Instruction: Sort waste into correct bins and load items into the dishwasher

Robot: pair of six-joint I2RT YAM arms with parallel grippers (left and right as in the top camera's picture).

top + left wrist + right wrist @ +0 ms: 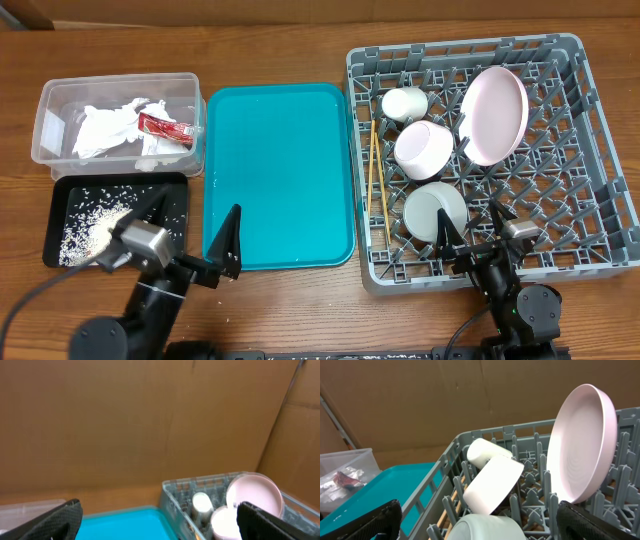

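Note:
The grey dish rack (590,150) holds the pink plate (493,115) on edge, the pink bowl (424,148), the white cup (405,103), the grey bowl (435,212) and two chopsticks (377,178) along its left side. The clear tub (50,105) holds crumpled napkins (105,130) and the red sauce packet (164,127). The black tray (178,205) holds rice grains (90,228). My left gripper (190,235) is open and empty at the teal tray's front left. My right gripper (470,235) is open and empty at the rack's front edge. In the right wrist view the plate (580,450), bowl (492,485) and cup (485,452) show.
The teal serving tray (275,175) lies bare between the bins and the rack. It also shows in the left wrist view (125,522), with the rack (175,497) to its right. A cardboard wall stands behind the table.

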